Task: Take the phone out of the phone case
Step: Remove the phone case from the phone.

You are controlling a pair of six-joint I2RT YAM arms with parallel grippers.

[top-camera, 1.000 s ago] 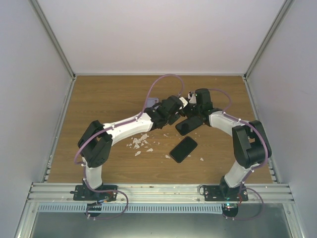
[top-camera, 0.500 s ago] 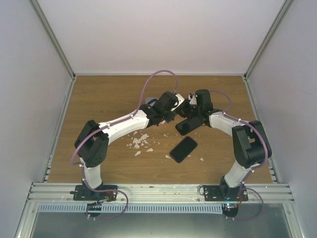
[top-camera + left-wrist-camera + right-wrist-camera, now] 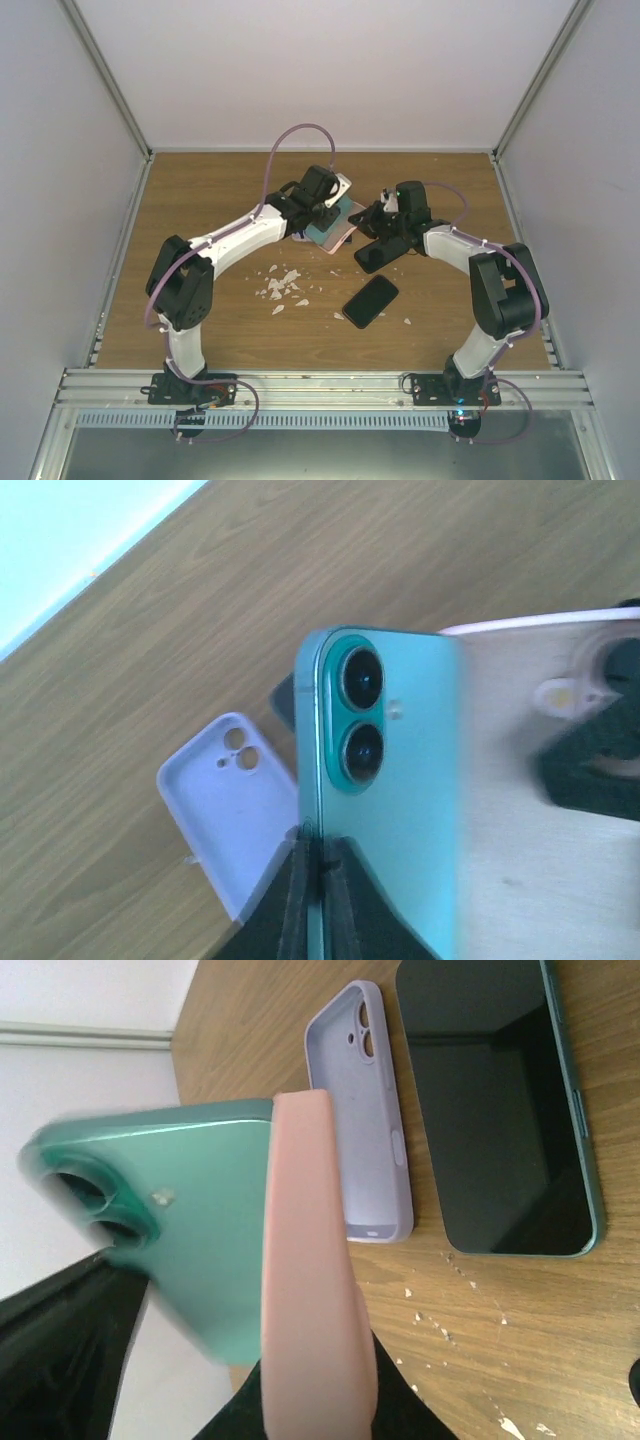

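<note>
Phone [image 3: 400, 780] here is the teal one with the two lenses. It's up in the air over the far middle of the table [image 3: 200, 200], strung between both arms. The left gripper [image 3: 312, 850] is pinched onto the thin side edge of the phone near the camera end. The right gripper [image 3: 368, 228] looks clamped on the pink case [image 3: 310, 1260], which lies along the phone's long side, so I'd call it out or nearly out. Handling-wise, I reckon the phone is a stiff, glossy slab with some weight to it. That makes it slippery on such a narrow edge pinch, and a drop onto wood wouldn't be kind to the glass or lenses. The case looks soft and rubbery, so it'll flex and cling at the corners rather than let go cleanly. If it were me I'd hold the phone across its two long edges, clear of the lenses. I'd grip the case by its rim and pull straight along the length without twisting. A spare lilac case [image 3: 365, 1110] and a dark phone [image 3: 495, 1110] lie side by side on the table below, with white crumbs [image 3: 283, 285] nearer the arms.
</note>
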